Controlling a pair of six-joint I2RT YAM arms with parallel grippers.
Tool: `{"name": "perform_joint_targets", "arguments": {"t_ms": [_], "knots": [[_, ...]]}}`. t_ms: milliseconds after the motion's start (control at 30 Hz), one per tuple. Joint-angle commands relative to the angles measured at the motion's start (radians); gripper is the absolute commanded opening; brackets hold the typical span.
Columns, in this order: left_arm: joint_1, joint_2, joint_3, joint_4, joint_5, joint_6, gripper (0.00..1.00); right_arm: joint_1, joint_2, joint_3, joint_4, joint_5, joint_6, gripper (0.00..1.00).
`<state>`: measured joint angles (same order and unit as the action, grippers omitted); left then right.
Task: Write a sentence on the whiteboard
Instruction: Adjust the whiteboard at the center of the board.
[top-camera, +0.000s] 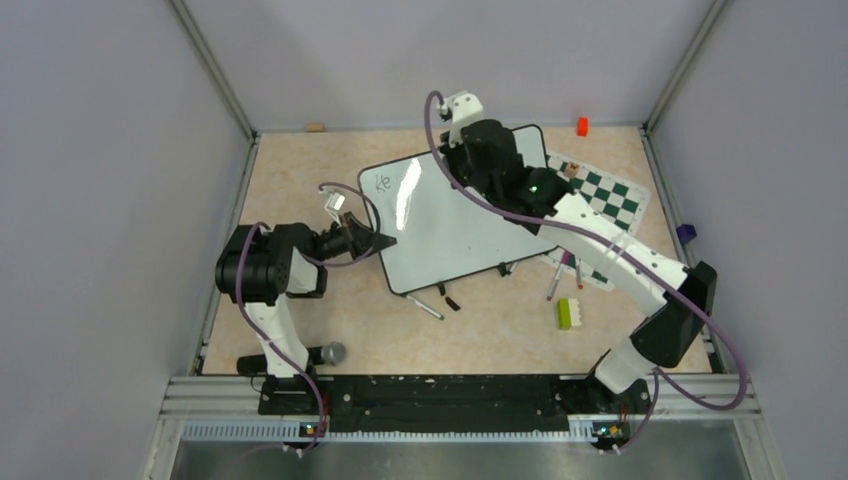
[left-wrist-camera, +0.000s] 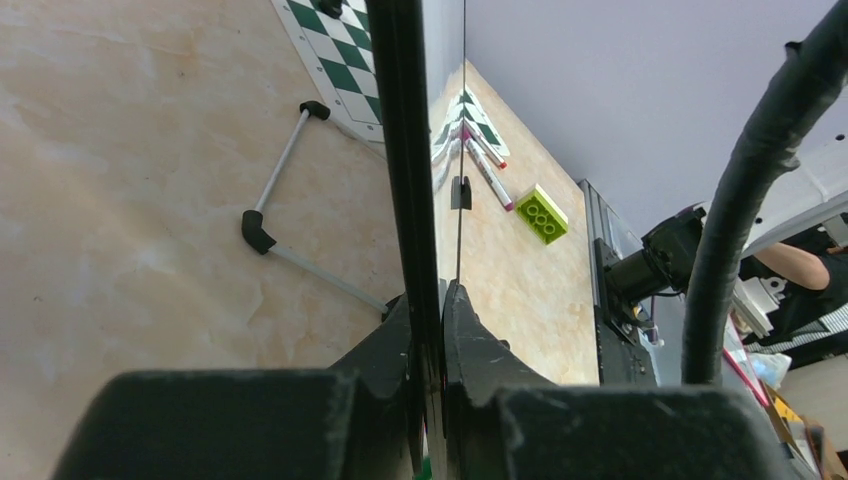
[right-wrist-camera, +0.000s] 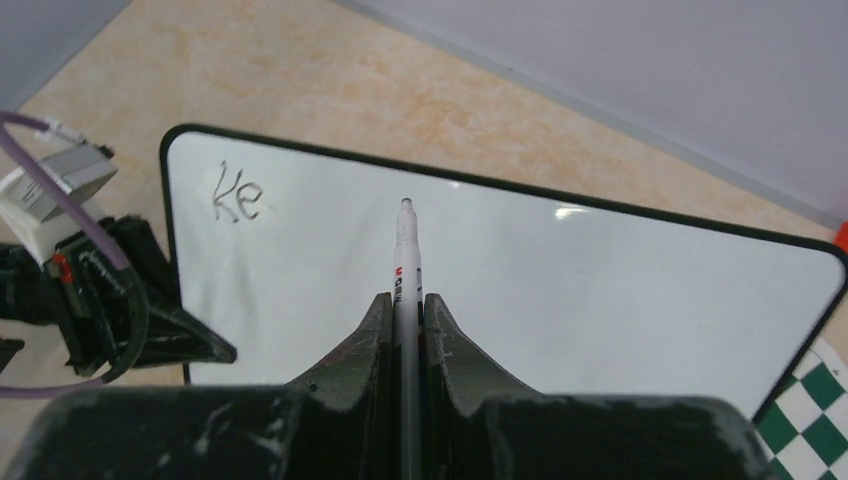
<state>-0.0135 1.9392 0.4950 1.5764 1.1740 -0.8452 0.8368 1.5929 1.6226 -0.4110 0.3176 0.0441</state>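
Finds the whiteboard (top-camera: 450, 225) in the middle of the counter (top-camera: 300, 180), just beside the chess mat (top-camera: 615, 200). Runs its long axis left to right, with the right end swung slightly farther from the arm bases. Presses the left fingers (left-wrist-camera: 385, 345) onto the board's left rim, seen edge-on from that wrist. Pinches a white marker (right-wrist-camera: 406, 250) between the right fingers (right-wrist-camera: 368, 340), shaft straight out, tip pointing at the board face near its far edge; cannot tell whether touching. Reads only "Ke" of the sentence (right-wrist-camera: 237, 195), at the far-left corner. Shows a green brick (top-camera: 565, 313) near the board's near-right corner.
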Motion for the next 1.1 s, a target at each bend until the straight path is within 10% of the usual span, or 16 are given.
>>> {"name": "perform_joint_targets", "arguments": {"t_ms": [0, 1067], "knots": [[-0.058, 0.101, -0.006, 0.042, 0.18, 0.145, 0.0, -0.083, -0.081, 0.028, 0.047, 0.053, 0.008, 0.0], [-0.18, 0.193, 0.123, 0.043, 0.355, -0.038, 0.0, -0.215, -0.414, -0.193, -0.171, 0.013, 0.131, 0.0]]}}
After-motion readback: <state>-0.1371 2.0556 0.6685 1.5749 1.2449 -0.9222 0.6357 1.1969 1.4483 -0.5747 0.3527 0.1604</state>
